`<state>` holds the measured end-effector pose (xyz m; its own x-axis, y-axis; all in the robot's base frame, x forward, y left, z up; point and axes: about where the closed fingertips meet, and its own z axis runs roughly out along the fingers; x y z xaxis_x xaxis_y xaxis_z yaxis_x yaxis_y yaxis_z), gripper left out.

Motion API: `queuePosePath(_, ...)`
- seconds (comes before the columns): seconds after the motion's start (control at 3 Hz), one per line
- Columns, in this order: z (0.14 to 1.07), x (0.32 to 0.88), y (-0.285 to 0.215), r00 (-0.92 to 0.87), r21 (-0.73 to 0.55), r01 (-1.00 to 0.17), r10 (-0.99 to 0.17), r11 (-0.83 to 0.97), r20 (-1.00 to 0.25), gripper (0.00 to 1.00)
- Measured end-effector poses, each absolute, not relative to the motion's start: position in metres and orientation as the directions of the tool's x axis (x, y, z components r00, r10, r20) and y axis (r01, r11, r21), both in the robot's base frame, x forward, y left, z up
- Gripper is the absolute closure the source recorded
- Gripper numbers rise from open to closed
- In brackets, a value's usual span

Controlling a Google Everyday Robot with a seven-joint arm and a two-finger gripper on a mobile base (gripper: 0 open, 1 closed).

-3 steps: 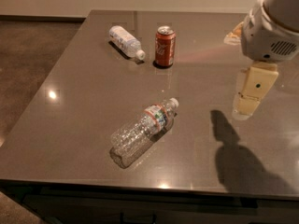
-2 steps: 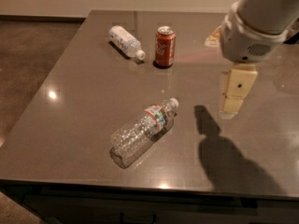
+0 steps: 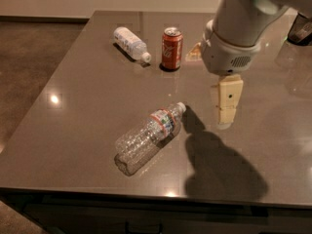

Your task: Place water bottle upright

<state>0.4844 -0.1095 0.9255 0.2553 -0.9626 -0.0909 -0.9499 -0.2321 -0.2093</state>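
Gripper (image 3: 225, 117) moved left, now hovering right of lying water bottle (image 3: 148, 136), apart, its opening unclear

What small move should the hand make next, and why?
Probably ease the hand across toward the water bottle: it lies on its side on the table, ungrasped, with its cap end nearest the hand, which hangs apart from it.

Water bottle (image 3: 148, 135) on its side on table (image 3: 83, 126), tool (image 3: 225, 120) to its right, soda can (image 3: 171, 48) behind.
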Motion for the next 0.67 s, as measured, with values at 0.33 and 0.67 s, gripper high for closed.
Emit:
queuePosePath(0.33, 0.909, 0.479, -0.095, 0.374, -0.174, -0.918, -0.925, -0.357, -0.071, 0.0)
queuePosePath(0.67, 0.892, 0.468, -0.076, 0.481, -0.137, -0.872, -0.874, -0.47, -0.066, 0.0)
